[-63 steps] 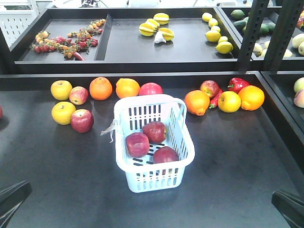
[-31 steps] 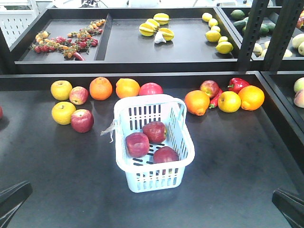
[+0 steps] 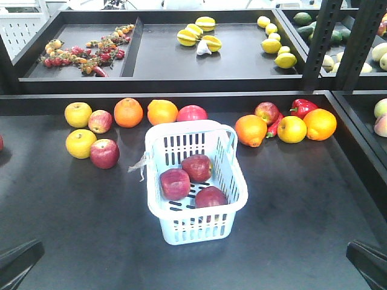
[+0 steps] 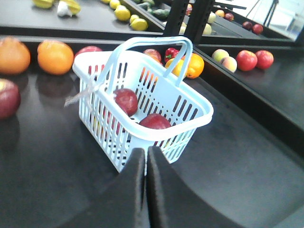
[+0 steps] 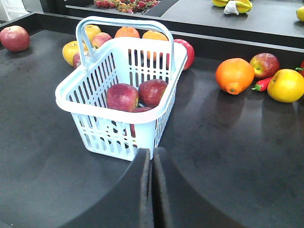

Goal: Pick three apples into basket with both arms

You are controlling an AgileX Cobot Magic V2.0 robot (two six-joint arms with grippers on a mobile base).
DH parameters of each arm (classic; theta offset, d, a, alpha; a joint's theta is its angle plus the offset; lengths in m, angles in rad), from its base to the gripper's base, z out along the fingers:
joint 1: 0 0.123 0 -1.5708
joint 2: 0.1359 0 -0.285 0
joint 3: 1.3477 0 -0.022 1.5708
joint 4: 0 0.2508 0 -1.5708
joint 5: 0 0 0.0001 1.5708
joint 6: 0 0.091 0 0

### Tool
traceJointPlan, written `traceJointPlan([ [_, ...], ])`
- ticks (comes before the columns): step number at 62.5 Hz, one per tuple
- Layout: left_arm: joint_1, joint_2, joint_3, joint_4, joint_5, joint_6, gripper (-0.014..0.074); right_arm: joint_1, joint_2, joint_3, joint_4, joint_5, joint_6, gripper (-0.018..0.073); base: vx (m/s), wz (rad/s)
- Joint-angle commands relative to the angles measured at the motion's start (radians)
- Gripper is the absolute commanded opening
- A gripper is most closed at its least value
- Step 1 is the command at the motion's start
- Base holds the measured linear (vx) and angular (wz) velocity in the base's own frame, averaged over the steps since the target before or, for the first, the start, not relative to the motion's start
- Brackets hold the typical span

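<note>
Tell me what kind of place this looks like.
Probably a mock grocery produce section. Fruit sits loose on dark display shelves, a pale plastic shopping basket holds three red apples, and more trays of produce line the back.

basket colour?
Pale blue-white basket, slotted sides; right wrist view shows it best.

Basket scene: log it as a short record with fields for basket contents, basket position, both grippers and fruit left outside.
basket contents: three apples inside the basket
basket position: upright on the dark table
left gripper: shut, empty, away from the basket
right gripper: shut, empty, away from the basket
fruit outside: oranges, yellow fruits, more red apples, a red pepper
</note>
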Motion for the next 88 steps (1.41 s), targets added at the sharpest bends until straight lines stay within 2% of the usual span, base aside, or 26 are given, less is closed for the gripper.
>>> traceJointPlan([
  [1, -0.001, -0.008, -0.014, 0.003, 0.092, -0.123, -0.0007, -0.004, 0.004, -0.028, -0.002, -0.069, 0.002, -0.0004, 0.0, 0.0],
  [13, -0.001, -0.034, -0.005, -0.002, 0.115, -0.122, -0.0007, -0.004, 0.004, -0.028, -0.002, -0.068, 0.002, -0.0004, 0.0, 0.0],
  [21, -0.001, -0.034, -0.008, -0.064, 0.117, -0.122, -0.0007, -0.004, 0.004, -0.028, -0.002, -0.068, 0.002, -0.0004, 0.0, 0.0],
  [27, -0.001, -0.034, -0.008, -0.192, 0.144, -0.122, -0.0007, -0.004, 0.004, -0.028, -0.002, -0.068, 0.002, -0.0004, 0.0, 0.0],
  [35, -0.001, -0.034, -0.008, -0.43, 0.177, -0.122, -0.0007, -0.004, 0.004, -0.028, -0.002, -0.068, 0.002, -0.0004, 0.0, 0.0],
  [40, -0.001, -0.034, -0.008, -0.496, 0.197, -0.115, -0.0007, -0.004, 0.004, -0.028, -0.002, -0.068, 0.002, -0.0004, 0.0, 0.0],
  [43, -0.001, -0.034, -0.008, -0.51, 0.199, -0.065, -0.0007, -0.004, 0.004, -0.028, -0.002, -0.068, 0.002, -0.0004, 0.0, 0.0],
  [46, -0.001, -0.034, -0.008, -0.525, 0.198, 0.031, -0.0007, -0.004, 0.004, -0.028, -0.002, -0.068, 0.002, -0.0004, 0.0, 0.0],
  [48, -0.001, -0.034, -0.007, -0.556, 0.196, 0.131, -0.0007, -0.004, 0.004, -0.028, -0.002, -0.068, 0.002, -0.0004, 0.0, 0.0],
  [51, -0.001, -0.034, -0.003, -0.626, 0.193, 0.336, -0.0007, -0.004, 0.004, -0.028, -0.002, -0.068, 0.002, -0.0004, 0.0, 0.0],
  [53, -0.001, -0.034, 0.005, -0.703, 0.192, 0.476, -0.0007, -0.004, 0.004, -0.028, -0.002, -0.068, 0.002, -0.0004, 0.0, 0.0],
  [57, -0.001, -0.034, 0.029, -0.923, 0.198, 0.771, -0.0007, -0.004, 0.004, -0.028, -0.002, -0.068, 0.002, -0.0004, 0.0, 0.0],
  [59, -0.001, -0.034, 0.046, -1.053, 0.209, 0.92, -0.0007, -0.004, 0.004, -0.028, -0.002, -0.068, 0.002, -0.0004, 0.0, 0.0],
  [64, -0.001, -0.034, 0.095, -1.414, 0.25, 1.236, -0.0007, -0.004, 0.004, -0.028, -0.002, -0.068, 0.002, -0.0004, 0.0, 0.0],
  [67, -0.001, -0.034, 0.126, -1.569, 0.275, 1.398, -0.0007, -0.004, 0.004, -0.028, -0.002, -0.068, 0.002, -0.0004, 0.0, 0.0],
  [69, -0.001, -0.038, 0.146, -1.628, 0.287, 1.497, -0.0007, -0.004, 0.004, -0.028, -0.002, -0.068, 0.002, -0.0004, 0.0, 0.0],
  [71, -0.002, -0.044, 0.166, -1.652, 0.29, 1.569, -0.0007, -0.004, 0.004, -0.028, -0.002, -0.068, 0.002, -0.0004, 0.0, 0.0],
  [74, -0.002, -0.062, 0.191, -1.657, 0.289, 1.622, -0.0007, -0.004, 0.004, -0.028, -0.002, -0.068, 0.002, -0.0004, 0.0, 0.0],
  [84, -0.001, -0.169, 0.201, -1.647, 0.358, 1.634, -0.0007, -0.004, 0.004, -0.028, -0.002, -0.068, 0.002, -0.0004, 0.0, 0.0],
  [88, 0.006, -0.222, 0.201, -1.621, 0.384, 1.661, -0.0007, -0.004, 0.004, -0.028, -0.002, -0.068, 0.002, -0.0004, 0.0, 0.0],
])
